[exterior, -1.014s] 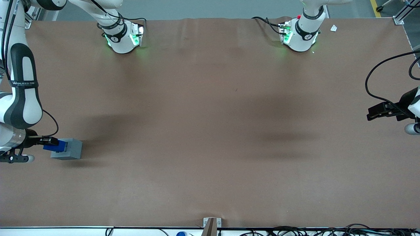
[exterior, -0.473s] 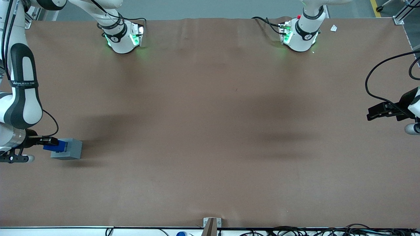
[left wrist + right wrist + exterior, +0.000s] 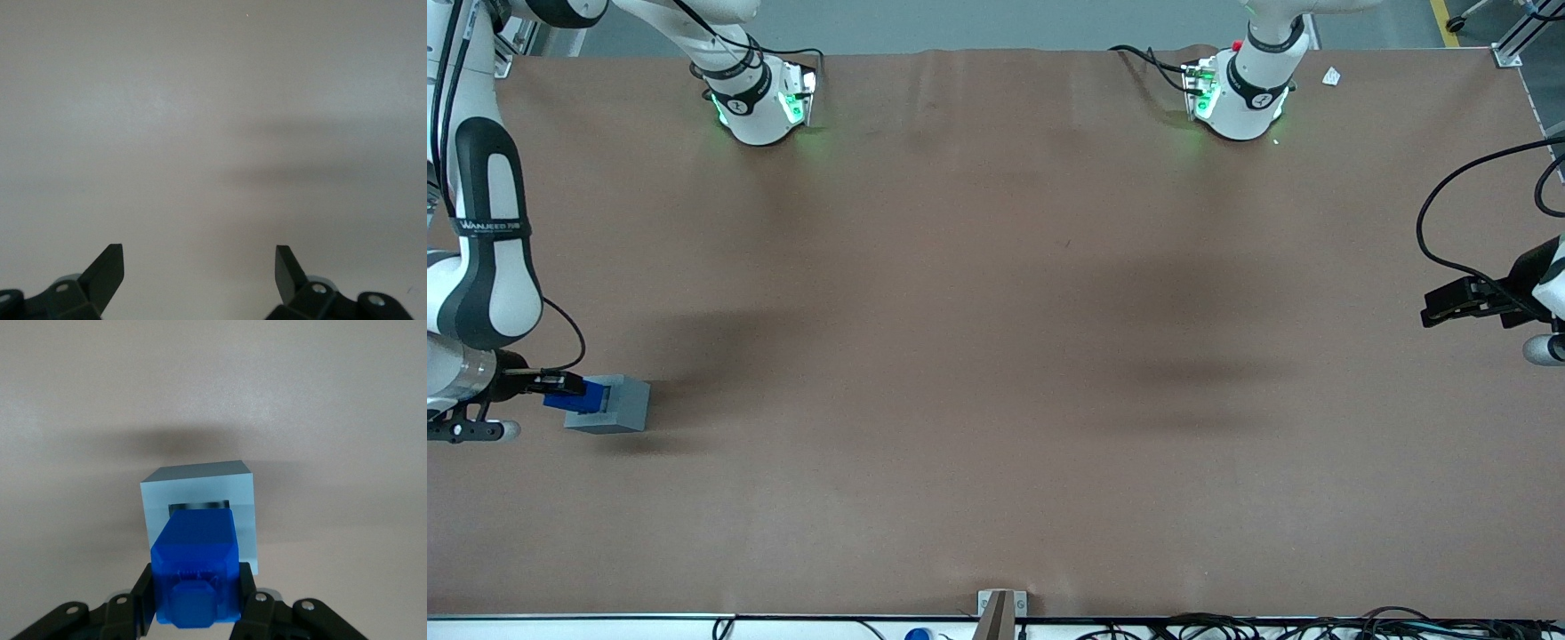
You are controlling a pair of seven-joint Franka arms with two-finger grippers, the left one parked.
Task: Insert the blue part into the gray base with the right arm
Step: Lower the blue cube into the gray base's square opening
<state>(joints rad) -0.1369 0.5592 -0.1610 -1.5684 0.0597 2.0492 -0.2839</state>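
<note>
One black two-finger claw (image 3: 195, 603) is gripping the small blue plastic part (image 3: 195, 570) above the light gray cube base (image 3: 200, 503); insertion is pending, needing alignment with the recess.

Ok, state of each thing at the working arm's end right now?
gripper: shut on the blue part, above the gray base.
blue part: held, its leading end at the recess, not seated.
gray base: upright on the table, recess partly covered.

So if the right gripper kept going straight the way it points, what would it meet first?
The gripper, jaws shut on the blue part, points at the gray base. The blue part's leading end would likely enter the base's square recess first, though depth is unclear.
</note>
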